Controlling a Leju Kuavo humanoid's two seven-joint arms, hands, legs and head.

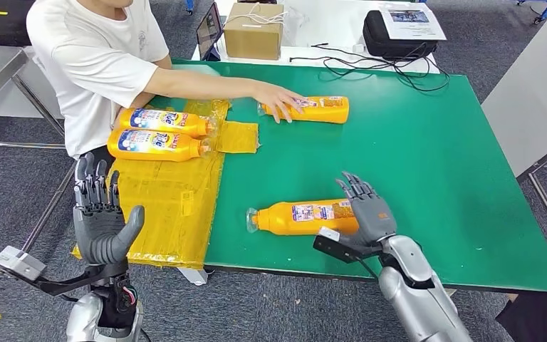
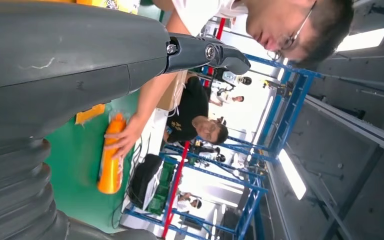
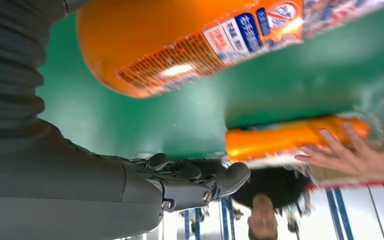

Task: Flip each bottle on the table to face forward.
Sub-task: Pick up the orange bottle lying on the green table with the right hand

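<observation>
An orange bottle (image 1: pixel 305 216) lies on its side near the front edge of the green table (image 1: pixel 427 171), cap to the left; it appears large in the right wrist view (image 3: pixel 180 45). My right hand (image 1: pixel 365 208) stands open just beside its base, fingers raised. A second orange bottle (image 1: pixel 319 109) lies farther back under a person's hand (image 1: pixel 279 100); this bottle is also in the left wrist view (image 2: pixel 111 160) and the right wrist view (image 3: pixel 290 137). Two more bottles (image 1: pixel 162 121) (image 1: pixel 158 144) lie on the yellow mat (image 1: pixel 171 199) at the left. My left hand (image 1: pixel 101 217) is open, off the table's left edge.
A person in a white shirt (image 1: pixel 92 57) leans over the table's back left corner. A cardboard box (image 1: pixel 254 30), a black bag (image 1: pixel 395 35) and cables (image 1: pixel 370 68) sit behind the table. A white table (image 1: pixel 534 100) stands to the right.
</observation>
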